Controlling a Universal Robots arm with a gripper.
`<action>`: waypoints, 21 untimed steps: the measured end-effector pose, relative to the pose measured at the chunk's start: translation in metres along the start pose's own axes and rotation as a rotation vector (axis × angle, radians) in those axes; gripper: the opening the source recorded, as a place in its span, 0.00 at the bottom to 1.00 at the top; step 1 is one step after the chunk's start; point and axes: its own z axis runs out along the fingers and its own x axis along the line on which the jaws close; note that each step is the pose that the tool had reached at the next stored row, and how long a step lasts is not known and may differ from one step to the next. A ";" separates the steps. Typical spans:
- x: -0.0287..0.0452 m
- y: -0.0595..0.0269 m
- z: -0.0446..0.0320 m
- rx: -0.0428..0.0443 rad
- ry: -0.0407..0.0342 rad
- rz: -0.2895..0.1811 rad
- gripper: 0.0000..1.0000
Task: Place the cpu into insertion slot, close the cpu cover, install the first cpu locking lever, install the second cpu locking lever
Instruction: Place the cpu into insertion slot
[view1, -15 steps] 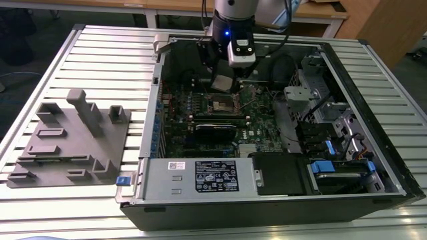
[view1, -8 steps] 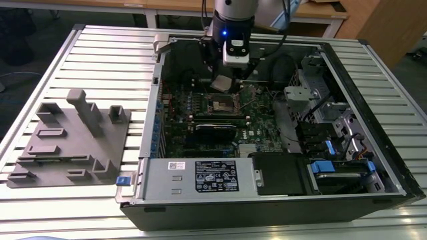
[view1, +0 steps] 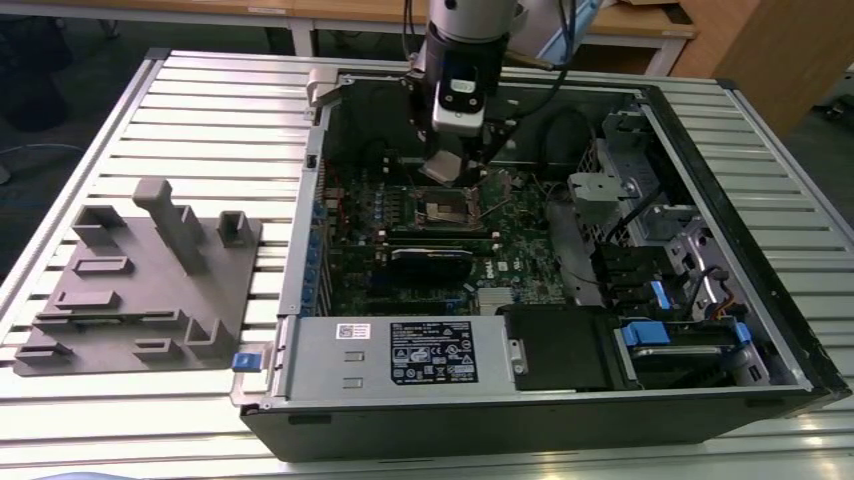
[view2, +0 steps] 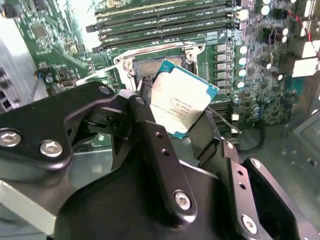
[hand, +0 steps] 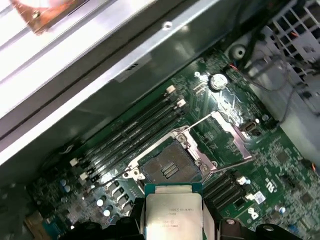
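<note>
Both fingers (view2: 155, 145) pinch the cpu (view2: 182, 97) by its edges; I hold it above the open insertion slot (hand: 170, 169).

Open tower computer case (view1: 534, 430) lies on its side on a slatted metal worktop (view1: 200, 110). Grey moulded fixture block (view1: 147, 280) rests on the worktop at the exterior view's left, apart from the case. Inside the case: green motherboard (view1: 521, 255), labelled power supply (view1: 400, 355), black expansion card (view1: 430, 262), blue latch (view1: 645, 333). Long memory slots (view2: 165, 22) noted in the second wrist view; coin cell battery (hand: 218, 80) in the first wrist view.
</note>
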 end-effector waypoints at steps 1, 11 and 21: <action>0.0000 0.0000 0.0002 0.0000 -0.0004 0.019 0.54; 0.0000 0.0000 0.0010 0.0005 -0.0036 0.151 0.54; 0.0000 0.0000 0.0011 0.0004 -0.0040 0.167 0.54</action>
